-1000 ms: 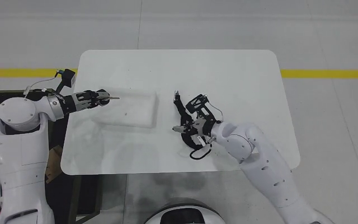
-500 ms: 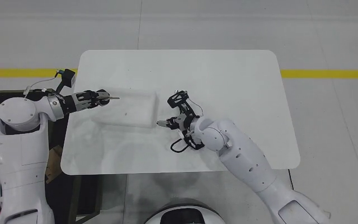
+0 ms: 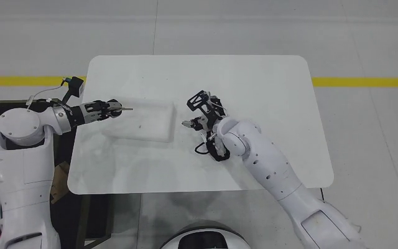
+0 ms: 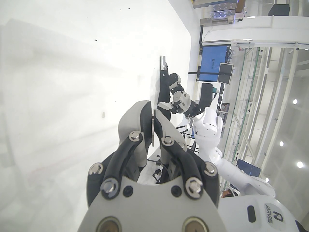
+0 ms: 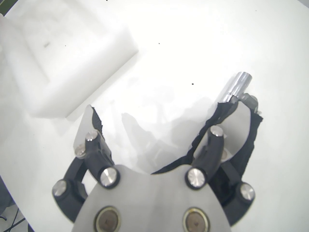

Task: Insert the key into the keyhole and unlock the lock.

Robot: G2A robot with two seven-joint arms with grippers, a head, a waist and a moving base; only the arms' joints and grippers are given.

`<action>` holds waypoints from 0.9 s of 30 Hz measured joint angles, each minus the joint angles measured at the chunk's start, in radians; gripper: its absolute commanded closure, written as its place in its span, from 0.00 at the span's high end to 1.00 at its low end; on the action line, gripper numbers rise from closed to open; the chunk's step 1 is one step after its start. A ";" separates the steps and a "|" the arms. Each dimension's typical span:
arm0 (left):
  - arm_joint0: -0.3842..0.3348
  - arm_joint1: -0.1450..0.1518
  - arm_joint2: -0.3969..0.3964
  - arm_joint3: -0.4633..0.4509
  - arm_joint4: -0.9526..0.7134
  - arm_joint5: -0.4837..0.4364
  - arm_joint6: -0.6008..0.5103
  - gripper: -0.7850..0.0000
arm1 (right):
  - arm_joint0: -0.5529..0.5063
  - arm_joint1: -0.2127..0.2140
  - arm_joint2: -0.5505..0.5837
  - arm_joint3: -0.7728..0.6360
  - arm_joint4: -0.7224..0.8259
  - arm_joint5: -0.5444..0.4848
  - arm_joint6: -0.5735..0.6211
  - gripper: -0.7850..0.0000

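Top view: the left gripper (image 3: 115, 109) is clamping the key (image 3: 126, 109) above the foam block (image 3: 143, 124), blade pointing level toward the table's (image 3: 267, 81) centre. The right gripper (image 3: 193, 112) is gaping wide, with the chrome lock (image 5: 235, 86) lying just beside one fingertip, its long axis running on past it.

The left arm (image 3: 62, 117) lies stretched level over the left edge of the surface (image 3: 261, 87), and the left hand (image 3: 115, 109) points toward the middle with its fingers (image 4: 135, 119) pinched flat against the thin blade of the key (image 4: 153, 134). The right arm (image 3: 267, 162) comes in from the near right side, bent at the elbow, its forearm slanting up to the middle of the surface. The right hand (image 3: 194, 112) points toward the far left, low above the surface, its two fingertips (image 5: 93, 115) spread wide apart.
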 measured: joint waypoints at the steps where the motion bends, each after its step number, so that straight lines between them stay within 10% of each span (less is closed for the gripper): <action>1: 0.000 0.000 0.000 0.000 0.000 0.000 0.000 0.00 | 0.001 -0.004 0.006 0.004 -0.012 0.003 -0.006 1.00; 10: 0.000 0.000 0.000 0.000 0.000 0.000 0.000 0.00 | 0.109 -0.041 0.102 0.081 0.042 0.022 0.217 1.00; 11: 0.000 0.000 0.000 0.000 0.000 0.000 0.000 0.00 | 0.126 -0.047 0.103 0.099 0.043 0.024 0.251 0.73; 12: 0.000 0.000 0.000 0.000 0.000 0.000 0.000 0.00 | 0.148 -0.054 0.104 0.124 0.060 0.021 0.298 0.66; 18: 0.000 0.000 0.000 0.000 0.000 0.000 0.000 0.00 | 0.234 -0.094 0.090 0.233 0.101 0.010 0.459 0.65; 27: 0.000 0.000 0.000 0.000 0.000 0.000 0.000 0.00 | 0.266 -0.142 0.085 0.321 0.057 0.038 0.443 0.29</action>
